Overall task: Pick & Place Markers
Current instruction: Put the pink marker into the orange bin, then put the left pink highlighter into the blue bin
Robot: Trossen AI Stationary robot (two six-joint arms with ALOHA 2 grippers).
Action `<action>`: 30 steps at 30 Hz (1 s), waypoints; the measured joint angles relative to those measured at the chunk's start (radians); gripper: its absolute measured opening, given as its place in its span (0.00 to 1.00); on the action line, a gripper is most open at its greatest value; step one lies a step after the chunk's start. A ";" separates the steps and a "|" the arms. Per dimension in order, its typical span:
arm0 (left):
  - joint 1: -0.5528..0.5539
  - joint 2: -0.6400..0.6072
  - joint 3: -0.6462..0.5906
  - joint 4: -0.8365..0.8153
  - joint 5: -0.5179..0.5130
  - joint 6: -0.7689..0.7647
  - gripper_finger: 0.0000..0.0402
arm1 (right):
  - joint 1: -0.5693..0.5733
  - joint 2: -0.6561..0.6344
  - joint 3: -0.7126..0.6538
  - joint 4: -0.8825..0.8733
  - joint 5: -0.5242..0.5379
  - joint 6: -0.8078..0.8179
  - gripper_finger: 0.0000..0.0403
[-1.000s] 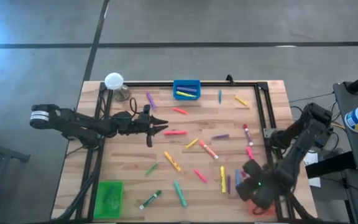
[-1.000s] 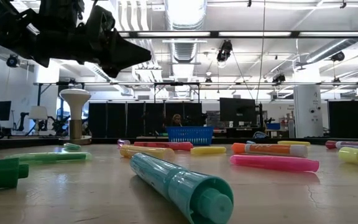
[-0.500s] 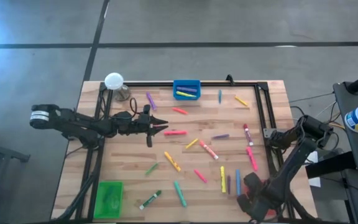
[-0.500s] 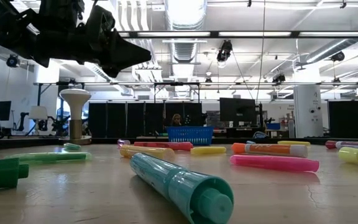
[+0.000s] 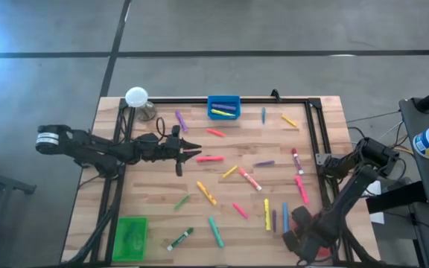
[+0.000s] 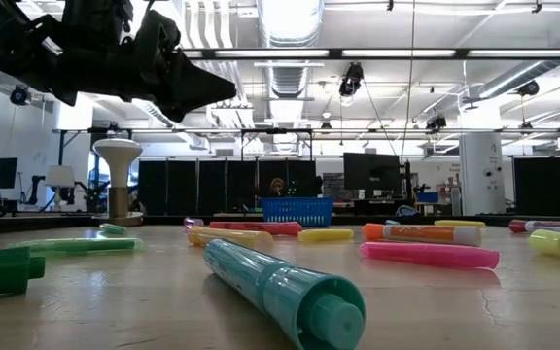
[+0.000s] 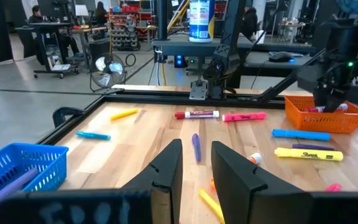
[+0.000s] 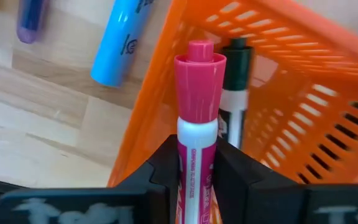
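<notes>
Many coloured markers [image 5: 250, 179] lie scattered flat on the wooden table. My right gripper [image 5: 304, 240] hangs over the orange basket [image 8: 291, 93] at the table's near right corner and is shut on a white marker with a magenta cap [image 8: 199, 87]. A dark-capped marker [image 8: 234, 93] lies inside that basket. My left gripper [image 5: 197, 155] hovers open above the table's left middle, fingers level and pointing right, touching nothing. The left wrist view shows the gap between its fingers [image 7: 196, 165], with the orange basket [image 7: 319, 115] farther off. My right gripper pinches the marker's white barrel [image 8: 196, 146] between its two fingers, just behind the magenta cap. The marker lies along the fingers and sticks out past their tips. Its cap end stands over the orange basket's rim, and the marker touches nothing on the table.
A blue tray [image 5: 223, 106] holding a yellow marker sits at the far edge, and a green tray [image 5: 131, 237] at the near left corner. A white-topped stand [image 5: 136, 97] is at the far left corner. A black frame [image 5: 315, 141] runs along the table's edges.
My right gripper has moved toward the table's near edge with the magenta-capped marker, ending over the orange basket, and is still moving down toward it.
</notes>
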 joint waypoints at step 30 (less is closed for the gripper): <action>0.125 0.002 -0.030 0.023 0.175 0.007 0.02 | -0.086 -0.106 0.051 -0.175 0.762 -0.514 0.22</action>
